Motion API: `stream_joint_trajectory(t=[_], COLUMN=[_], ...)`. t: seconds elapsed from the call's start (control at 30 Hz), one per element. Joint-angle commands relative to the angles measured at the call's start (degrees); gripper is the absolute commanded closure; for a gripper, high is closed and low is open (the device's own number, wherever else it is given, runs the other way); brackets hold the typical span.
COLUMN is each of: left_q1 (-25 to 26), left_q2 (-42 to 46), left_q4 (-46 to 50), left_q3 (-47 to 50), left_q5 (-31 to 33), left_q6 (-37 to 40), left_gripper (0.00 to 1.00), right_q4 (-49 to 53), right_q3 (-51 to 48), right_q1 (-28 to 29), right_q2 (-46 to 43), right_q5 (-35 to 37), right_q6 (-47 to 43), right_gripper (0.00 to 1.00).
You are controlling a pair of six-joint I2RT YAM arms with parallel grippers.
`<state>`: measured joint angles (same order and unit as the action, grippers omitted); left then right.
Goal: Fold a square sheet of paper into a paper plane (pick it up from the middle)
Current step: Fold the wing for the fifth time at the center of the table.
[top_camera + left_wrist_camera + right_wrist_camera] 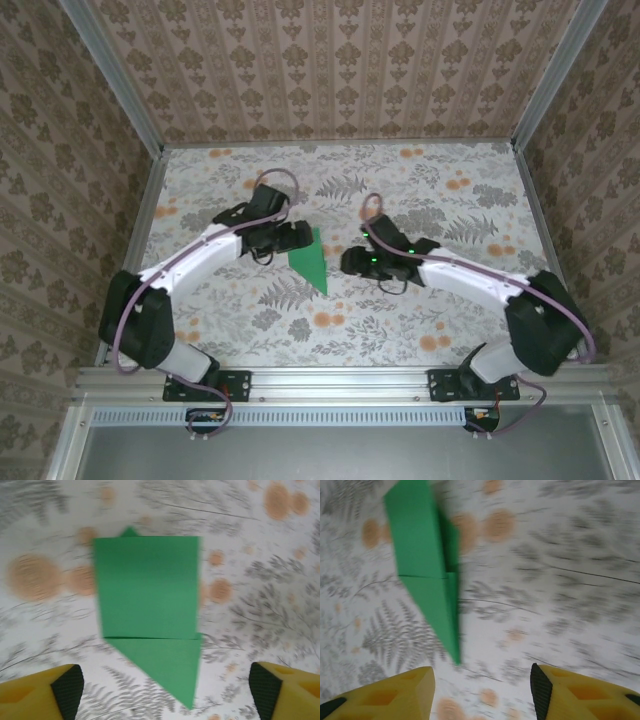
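The square sheet of paper lies flat on the table, folded into a slim pointed paper plane (310, 262) of bright green. It sits between my two grippers, its tip toward the near edge. In the left wrist view the paper plane (150, 605) shows a rectangular rear part and a triangular nose. My left gripper (165, 696) hangs above it, open wide, with the nose tip between the yellow fingers (67, 692) and nothing gripped. My right gripper (482, 695) is open just to the right of the paper plane (422, 565), apart from it and holding nothing.
The table (440, 190) is covered with a white cloth printed with grey ferns and orange flowers. Patterned walls (330, 70) close it in at the back and on both sides. A metal rail (330, 380) runs along the near edge by the arm bases.
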<state>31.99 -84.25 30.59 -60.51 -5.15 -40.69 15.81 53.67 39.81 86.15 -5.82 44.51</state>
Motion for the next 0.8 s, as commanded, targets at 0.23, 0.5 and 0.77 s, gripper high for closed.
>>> stream_joint_trajectory(t=[0.23, 0.5, 0.77], left_q1=[-9.2, -11.8, -12.0], left_q2=[13.5, 15.4, 15.4], left_q4=[0.1, 0.2, -2.2], left_q3=[13.3, 15.2, 16.2], left_q5=[2.5, 0.2, -3.2], left_q6=[-2.6, -2.8, -2.1], left_gripper=[0.00, 0.00, 0.00], right_q4=[-0.6, 6.7, 17.5], right_q3=[15.8, 17.5, 11.5], right_q1=[6.9, 6.0, 2.7], right_q2=[20.3, 26.1, 21.1], right_q5=[-3.4, -6.0, -9.2], right_q6=[-0.4, -10.3, -30.2], right_gripper=[0.51, 0.53, 0.53])
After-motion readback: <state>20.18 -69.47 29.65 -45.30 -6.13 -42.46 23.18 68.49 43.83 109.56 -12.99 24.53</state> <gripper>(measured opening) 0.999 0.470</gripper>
